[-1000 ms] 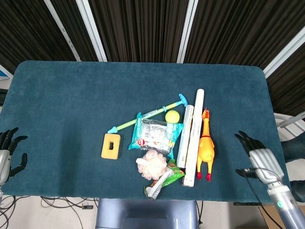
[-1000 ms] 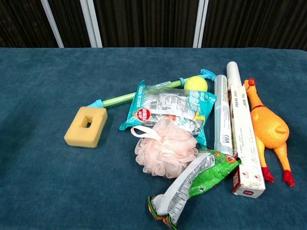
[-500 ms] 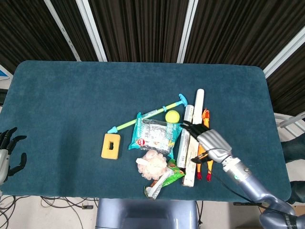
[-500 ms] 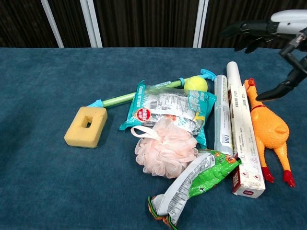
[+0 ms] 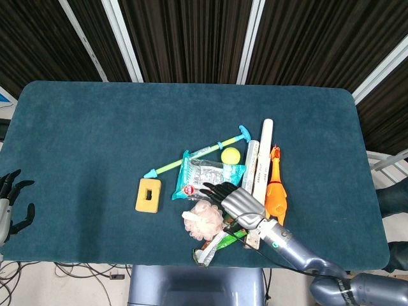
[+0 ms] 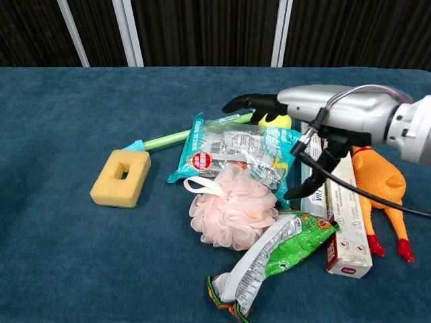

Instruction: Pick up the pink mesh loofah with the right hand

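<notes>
Your right hand [image 6: 316,114] hovers above the teal snack bag [image 6: 236,148], fingers spread, holding nothing. Pink mesh loofah [image 6: 232,205] sits untouched on the blue tabletop [image 5: 95,127], against the bag's near edge. Your left hand [image 5: 9,204] rests loose at the table's edge, empty.

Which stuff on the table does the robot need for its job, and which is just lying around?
For the job:
pink mesh loofah
right hand, open above the pile

Just lying about:
yellow sponge
rubber chicken
yellow ball
green snack packet
white boxes
</notes>
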Robot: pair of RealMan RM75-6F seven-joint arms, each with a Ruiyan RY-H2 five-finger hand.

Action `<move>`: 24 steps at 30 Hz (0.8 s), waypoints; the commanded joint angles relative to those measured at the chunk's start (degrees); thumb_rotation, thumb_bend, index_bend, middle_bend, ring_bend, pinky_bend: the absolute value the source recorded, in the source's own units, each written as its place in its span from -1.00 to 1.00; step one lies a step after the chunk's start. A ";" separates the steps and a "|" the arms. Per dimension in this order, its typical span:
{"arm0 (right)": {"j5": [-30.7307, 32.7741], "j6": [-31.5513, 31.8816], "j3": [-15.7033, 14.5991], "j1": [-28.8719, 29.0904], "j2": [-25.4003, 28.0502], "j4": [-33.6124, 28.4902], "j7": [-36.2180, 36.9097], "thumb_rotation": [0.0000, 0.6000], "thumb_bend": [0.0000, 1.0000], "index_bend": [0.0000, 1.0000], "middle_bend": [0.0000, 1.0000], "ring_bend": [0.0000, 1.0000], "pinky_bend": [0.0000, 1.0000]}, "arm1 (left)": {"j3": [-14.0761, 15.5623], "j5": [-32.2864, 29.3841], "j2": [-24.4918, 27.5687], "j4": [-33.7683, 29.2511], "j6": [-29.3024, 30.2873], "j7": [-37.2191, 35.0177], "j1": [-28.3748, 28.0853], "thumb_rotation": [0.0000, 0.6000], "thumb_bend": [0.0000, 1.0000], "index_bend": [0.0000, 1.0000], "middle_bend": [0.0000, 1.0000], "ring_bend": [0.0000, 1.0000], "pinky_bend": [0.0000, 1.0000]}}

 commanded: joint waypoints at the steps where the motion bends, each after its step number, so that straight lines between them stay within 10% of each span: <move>1: 5.23 -1.69 0.59 1.92 -4.16 1.35 -4.31 1.00 -0.74 -0.91 -0.90 -0.69 -0.67 | -0.04 -0.21 0.10 -0.19 -0.22 -0.08 -0.03 1.00 -0.03 -0.52 -0.91 -0.96 -1.00; 24: 23.77 -5.64 -0.27 9.61 -11.50 3.86 -15.03 1.00 -0.74 -0.91 -0.76 -0.61 -0.67 | -0.50 -1.90 0.46 -1.22 -1.42 -0.62 -0.30 1.00 -0.03 -0.52 -0.91 -0.96 -1.00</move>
